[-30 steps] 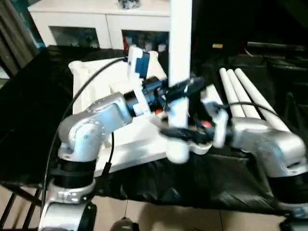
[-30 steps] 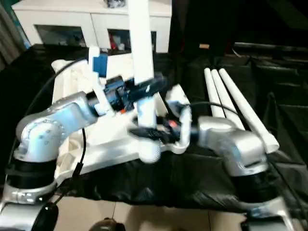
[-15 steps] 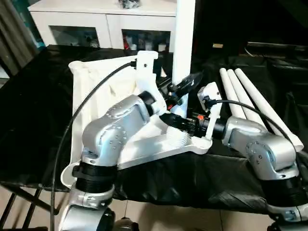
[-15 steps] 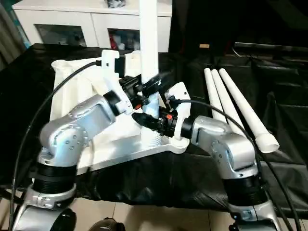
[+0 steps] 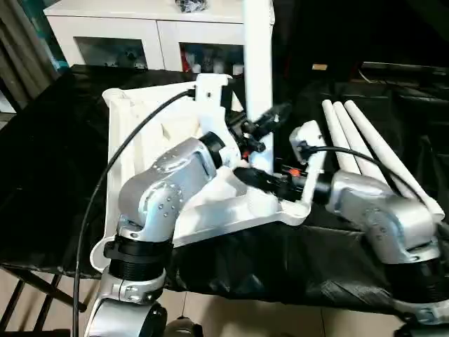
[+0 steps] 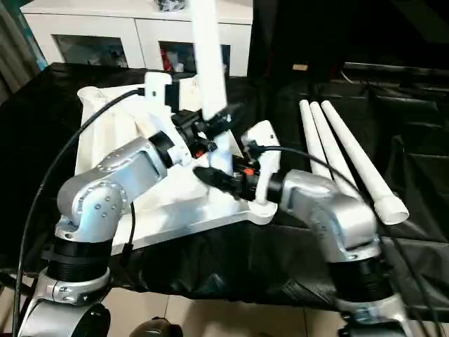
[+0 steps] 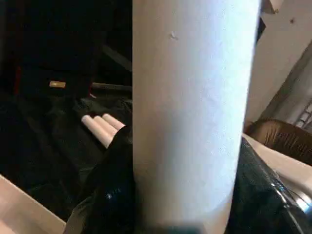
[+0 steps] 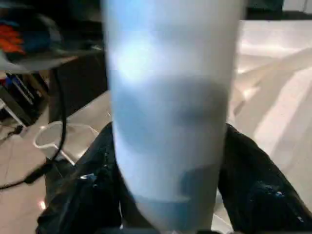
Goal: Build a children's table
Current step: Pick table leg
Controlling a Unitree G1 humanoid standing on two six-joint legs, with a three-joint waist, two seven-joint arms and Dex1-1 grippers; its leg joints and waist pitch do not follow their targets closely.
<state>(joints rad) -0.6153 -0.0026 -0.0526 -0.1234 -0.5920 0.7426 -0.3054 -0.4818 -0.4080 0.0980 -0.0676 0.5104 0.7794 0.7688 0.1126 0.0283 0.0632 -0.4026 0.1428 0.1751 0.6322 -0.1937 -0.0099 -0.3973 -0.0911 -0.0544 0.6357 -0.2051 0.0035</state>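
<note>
Both hands on one upright leg [image 5: 257, 63] of the children's table, at the near corner of the upturned top [image 5: 151, 126] on the black worktop [image 5: 49, 161]. Left hand [image 5: 261, 128] clamps it higher up, right hand [image 5: 254, 178] just below, near the base. Plastic looks light, stiff, prob. slick, so grip low by the socket. Vs a sec ago: leg's base is down at the corner, not hanging off the edge. Three spare legs [image 5: 365, 144] lie beyond the right hand.
</note>
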